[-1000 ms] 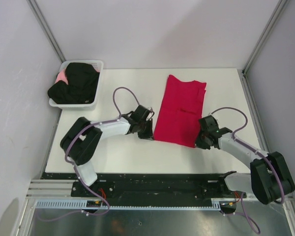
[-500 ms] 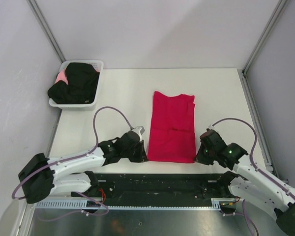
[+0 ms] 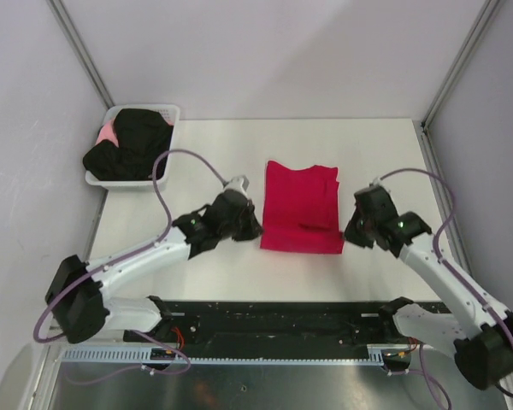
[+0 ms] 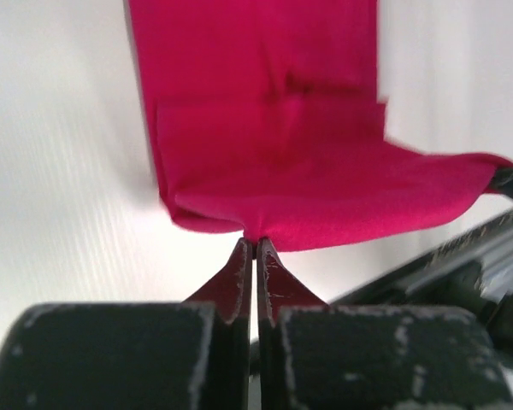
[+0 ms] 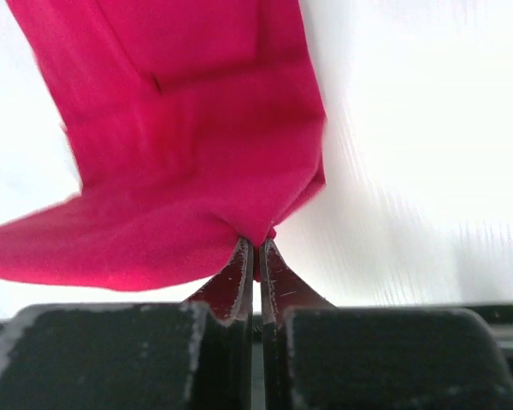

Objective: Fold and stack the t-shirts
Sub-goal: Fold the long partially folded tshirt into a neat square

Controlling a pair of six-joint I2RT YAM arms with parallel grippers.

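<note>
The red t-shirt (image 3: pixel 301 205) lies as a long folded strip in the middle of the white table (image 3: pixel 197 154). My left gripper (image 3: pixel 251 228) is shut on its near left corner; in the left wrist view the gripper (image 4: pixel 255 248) pinches the lifted red hem (image 4: pixel 325 205). My right gripper (image 3: pixel 350 232) is shut on the near right corner; in the right wrist view the gripper (image 5: pixel 256 248) pinches the red cloth (image 5: pixel 188 171). The near end is raised off the table and carried towards the far end. Black t-shirts (image 3: pixel 130 143) lie piled in the basket.
A white plastic basket (image 3: pixel 168 145) stands at the table's far left corner, with a bit of pink cloth (image 3: pixel 108 133) at its left side. Metal frame posts rise at both back corners. The table's near edge meets a black rail (image 3: pixel 274 314).
Both grippers have moved away from the near edge with the red shirt's near end, lifting it and shortening the strip. One second ago the shirt lay slanted and further back.
</note>
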